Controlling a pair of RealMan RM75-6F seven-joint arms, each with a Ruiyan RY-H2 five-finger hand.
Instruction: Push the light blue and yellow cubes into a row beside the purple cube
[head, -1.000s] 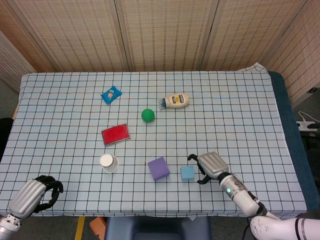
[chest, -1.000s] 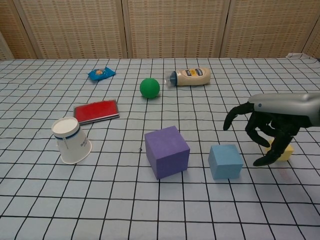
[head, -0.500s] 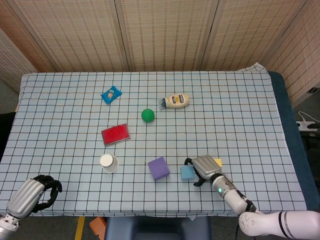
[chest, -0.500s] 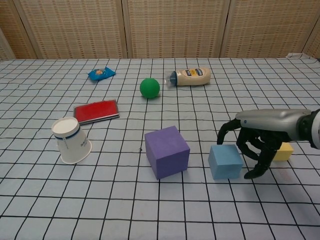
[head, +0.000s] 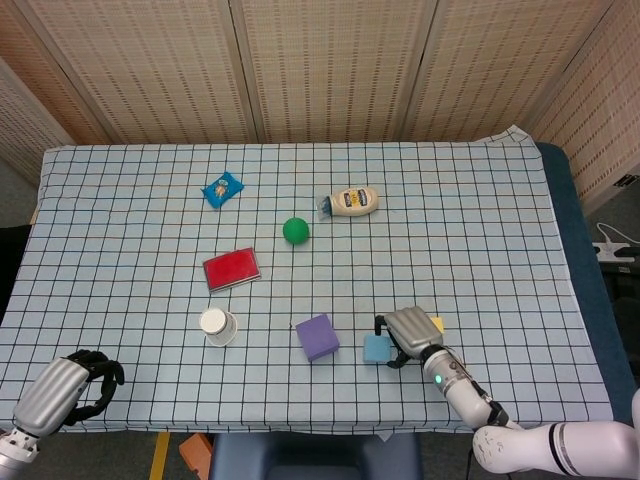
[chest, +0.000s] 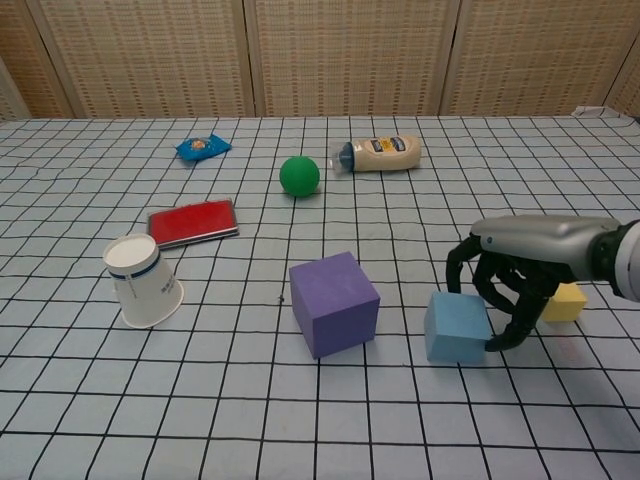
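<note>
The purple cube (head: 317, 337) (chest: 334, 303) sits near the table's front edge. The light blue cube (head: 376, 348) (chest: 457, 327) lies a short gap to its right. My right hand (head: 410, 332) (chest: 520, 270) hangs over the blue cube's right side, fingers bent downward and apart, their tips touching that side; it holds nothing. The small yellow cube (head: 436, 324) (chest: 566, 301) lies just behind and right of this hand. My left hand (head: 70, 388) rests at the front left corner, fingers curled in on nothing, far from the cubes.
A paper cup (chest: 143, 280) stands upside down left of the purple cube. Further back are a red flat box (chest: 192, 221), a green ball (chest: 299, 175), a mayonnaise bottle (chest: 380, 153) and a blue snack packet (chest: 203, 147). The table's front edge (head: 300, 432) is close to the cubes.
My right hand moved left off the yellow cube, which now shows, and lowered against the light blue cube's right side. The blue cube turned slightly. The left hand stayed put.
</note>
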